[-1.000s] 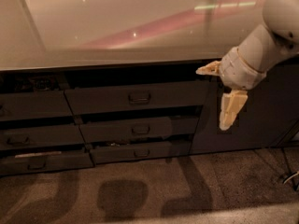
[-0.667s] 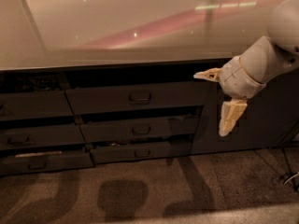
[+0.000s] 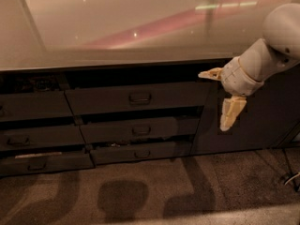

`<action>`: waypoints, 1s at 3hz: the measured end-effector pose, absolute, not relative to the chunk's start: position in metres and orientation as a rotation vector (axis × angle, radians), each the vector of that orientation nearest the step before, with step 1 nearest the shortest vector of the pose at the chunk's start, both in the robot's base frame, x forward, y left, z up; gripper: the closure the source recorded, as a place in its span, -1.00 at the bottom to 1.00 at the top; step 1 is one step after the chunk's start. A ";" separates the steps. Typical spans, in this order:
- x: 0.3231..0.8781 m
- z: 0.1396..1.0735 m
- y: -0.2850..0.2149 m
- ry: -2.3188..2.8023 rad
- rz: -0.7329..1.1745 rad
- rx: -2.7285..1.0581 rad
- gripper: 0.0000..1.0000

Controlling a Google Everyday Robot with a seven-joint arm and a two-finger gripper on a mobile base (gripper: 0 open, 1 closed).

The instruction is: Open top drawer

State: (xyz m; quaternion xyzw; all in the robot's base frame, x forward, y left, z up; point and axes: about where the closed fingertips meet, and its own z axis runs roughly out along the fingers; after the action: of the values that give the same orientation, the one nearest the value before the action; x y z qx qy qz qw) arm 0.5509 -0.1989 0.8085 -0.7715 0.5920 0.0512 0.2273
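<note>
The top drawer [image 3: 103, 101] is the wide dark grey front under the countertop, with a small loop handle [image 3: 139, 97] at its centre. A dark gap shows above it, and its front stands slightly forward of the cabinet. My gripper [image 3: 213, 101] hangs to the right of the drawer, at its right end and well right of the handle. It is open and empty: one cream finger [image 3: 209, 73] points left and the other finger [image 3: 231, 113] points down. The white arm [image 3: 272, 46] comes in from the upper right.
Two slimmer drawers [image 3: 140, 130] sit below the top one, and a second stack of drawers [image 3: 35, 107] stands to the left. A glossy countertop [image 3: 117, 27] overhangs them. A dark cabinet door [image 3: 262, 111] is behind the gripper. Carpet floor [image 3: 140, 191] lies in front, with a cable [image 3: 290, 177] at right.
The gripper has dropped slightly and the arm has shifted a little to the right. The drawers have not moved.
</note>
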 end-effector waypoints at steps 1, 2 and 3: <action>0.588 0.783 -0.225 1.644 0.197 -2.085 -1.00; 0.621 0.769 -0.244 1.642 0.245 -2.042 -1.00; 0.621 0.769 -0.244 1.642 0.246 -2.043 -1.00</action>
State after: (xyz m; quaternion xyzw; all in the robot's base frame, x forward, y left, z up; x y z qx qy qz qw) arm 0.6206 -0.2436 0.7688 -0.7510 0.6037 0.0904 0.2518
